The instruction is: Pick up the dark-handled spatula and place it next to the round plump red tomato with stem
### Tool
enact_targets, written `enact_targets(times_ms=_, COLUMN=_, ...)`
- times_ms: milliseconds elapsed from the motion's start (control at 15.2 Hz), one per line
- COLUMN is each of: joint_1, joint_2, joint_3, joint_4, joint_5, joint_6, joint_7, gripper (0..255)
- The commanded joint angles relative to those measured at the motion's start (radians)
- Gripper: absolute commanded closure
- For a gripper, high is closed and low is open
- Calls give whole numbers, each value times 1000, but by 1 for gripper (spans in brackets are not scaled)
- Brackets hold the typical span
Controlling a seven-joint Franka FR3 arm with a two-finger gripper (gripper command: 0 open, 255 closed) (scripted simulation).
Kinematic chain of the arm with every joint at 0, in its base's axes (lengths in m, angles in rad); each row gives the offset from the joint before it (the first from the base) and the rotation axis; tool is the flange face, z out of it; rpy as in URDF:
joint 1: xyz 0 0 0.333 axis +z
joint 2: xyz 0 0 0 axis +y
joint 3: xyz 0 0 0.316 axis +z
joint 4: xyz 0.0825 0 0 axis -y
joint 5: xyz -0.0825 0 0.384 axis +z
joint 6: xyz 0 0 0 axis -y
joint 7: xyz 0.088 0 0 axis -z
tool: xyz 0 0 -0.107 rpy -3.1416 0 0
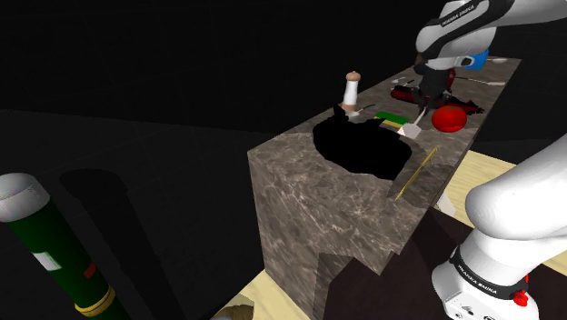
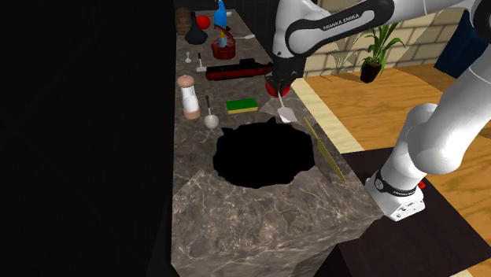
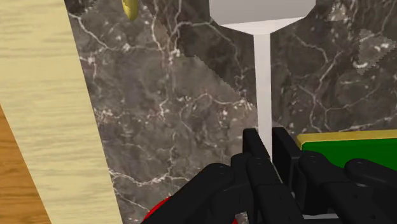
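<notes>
Marble counter [image 2: 236,212], jaws clamped on pale spatula [image 2: 285,112], between black cutout [image 2: 263,155] and red tomato [image 1: 448,116], near counter's edge

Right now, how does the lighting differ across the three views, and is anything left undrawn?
Shoulder view: dim, with a black area in the marble counter and darkness around it. Second exterior view: brighter, the brick wall and wooden floor lit, pure black at its left. Wrist view: evenly lit, a jagged-edged shadow on the marble, the spatula crisp in the gripper.

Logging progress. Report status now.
Gripper shut on spatula. Tomato just beside gripper. Green sponge close on the other side, not blocking.
</notes>
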Motion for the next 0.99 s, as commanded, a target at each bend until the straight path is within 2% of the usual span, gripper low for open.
enact_targets(times_ms=0, joint_1=0, joint_2=8, joint_3=-1, joint_4=-25, joint_5=1, joint_6=30, joint_7=0, gripper=255)
enact_targets(times_ms=924, joint_1=0, joint_2=103, joint_3=-9, joint_4=-125, joint_5=13, joint_6=225, joint_7=-6, gripper=255)
